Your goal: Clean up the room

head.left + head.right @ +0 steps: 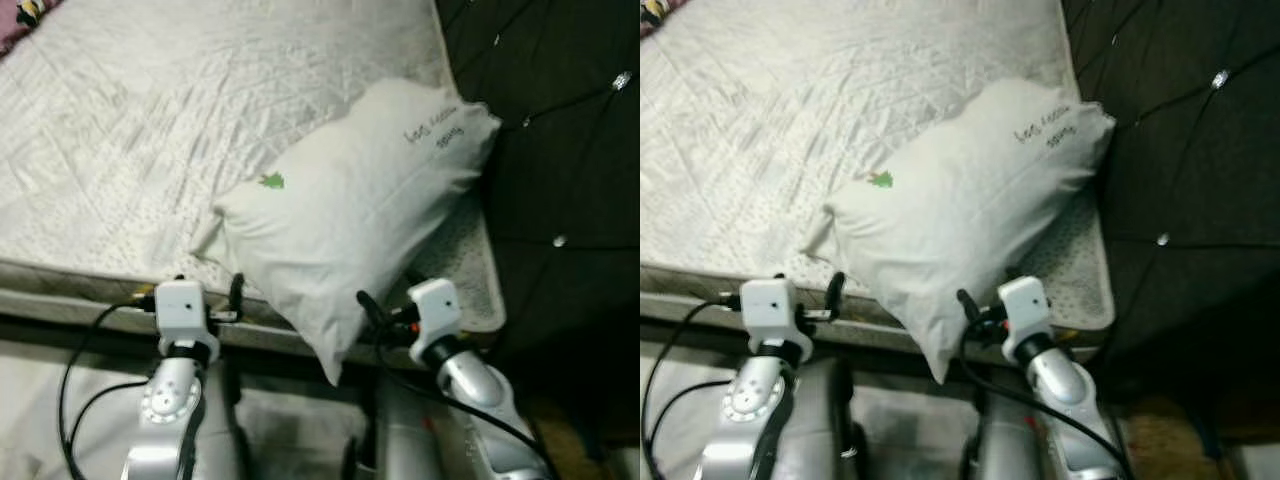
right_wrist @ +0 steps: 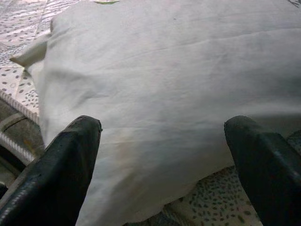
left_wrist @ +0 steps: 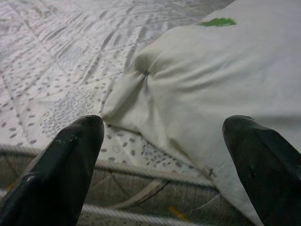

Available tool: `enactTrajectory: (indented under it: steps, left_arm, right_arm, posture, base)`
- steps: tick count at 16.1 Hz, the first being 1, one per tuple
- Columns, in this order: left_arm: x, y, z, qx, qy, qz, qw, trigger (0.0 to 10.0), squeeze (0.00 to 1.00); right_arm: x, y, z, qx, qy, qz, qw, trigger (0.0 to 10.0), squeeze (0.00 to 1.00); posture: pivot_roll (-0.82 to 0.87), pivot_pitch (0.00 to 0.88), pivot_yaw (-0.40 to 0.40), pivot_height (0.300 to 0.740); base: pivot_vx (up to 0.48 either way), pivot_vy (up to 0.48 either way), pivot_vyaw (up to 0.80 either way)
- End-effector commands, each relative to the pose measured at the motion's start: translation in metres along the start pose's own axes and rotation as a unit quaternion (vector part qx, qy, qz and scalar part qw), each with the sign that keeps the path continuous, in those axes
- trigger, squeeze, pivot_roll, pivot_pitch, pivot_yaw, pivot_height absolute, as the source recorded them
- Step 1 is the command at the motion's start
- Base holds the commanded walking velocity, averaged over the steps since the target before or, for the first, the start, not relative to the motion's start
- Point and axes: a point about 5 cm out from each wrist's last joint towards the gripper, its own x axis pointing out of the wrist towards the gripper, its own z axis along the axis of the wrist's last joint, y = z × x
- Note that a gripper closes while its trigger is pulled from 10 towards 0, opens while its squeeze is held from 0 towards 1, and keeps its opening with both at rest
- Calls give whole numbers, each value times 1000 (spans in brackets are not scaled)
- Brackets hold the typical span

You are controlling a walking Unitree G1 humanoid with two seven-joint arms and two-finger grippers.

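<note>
— Before you move either arm, where do you put the pillow [image 1: 350,205]?

— You have it on the bed [image 1: 150,130], at the near corner beside the dark headboard [image 1: 570,130]. Its long axis runs on a slant, from the bed's near edge up toward the headboard, and its lowest corner hangs over that near edge.

— And your two sets of jaws?

— Both are released, spread wide, holding nothing. Your left gripper [image 3: 164,155] hovers at the near edge of the bed, looking at the pillow's gathered corner, with the pillow lying ahead and toward your right. Your right gripper [image 2: 162,155] faces the broad side of the pillow straight on, the fabric spanning the gap between its jaws.

— Which arm would you judge nearer?

— Your right one, I think; it sits just beside the overhanging corner, while your left stands a little apart from the cloth.

— What does the move turn on?

— Probably on reaching forward and slightly inward, so both grippers meet the pillow's near end.
</note>
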Motion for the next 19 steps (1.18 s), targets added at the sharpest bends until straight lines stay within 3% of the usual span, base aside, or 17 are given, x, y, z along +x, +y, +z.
enactTrajectory:
  steps: [1,8,10,14,19]
  left_arm:
    - [-1,1,1,0,0,0,1000,10000,0]
    - [-1,1,-1,-1,5,4,1000,10000,0]
    - [-1,1,-1,0,13,2,1000,10000,0]
    - [-5,6,-3,6,25,9,1000,10000,0]
    - [-14,13,-12,26,83,15,996,10000,0]
  right_arm:
    - [-2,-3,-3,-3,8,-3,1000,10000,0]
    - [2,-2,-8,1,31,8,999,10000,0]
    - [7,-3,-19,9,83,8,996,10000,0]
    - [9,-6,-23,19,110,27,993,10000,0]
    - [-1,-6,-30,34,163,85,982,10000,0]
  posture:
    - [14,149,-74,586]
    - [17,152,-73,586]
    - [22,161,-75,586]
    - [33,174,-78,586]
    - [32,177,-71,586]
  base:
    - [416,0,0]
    - [373,0,0]
    - [0,0,0]
    - [0,0,0]
    - [0,0,0]
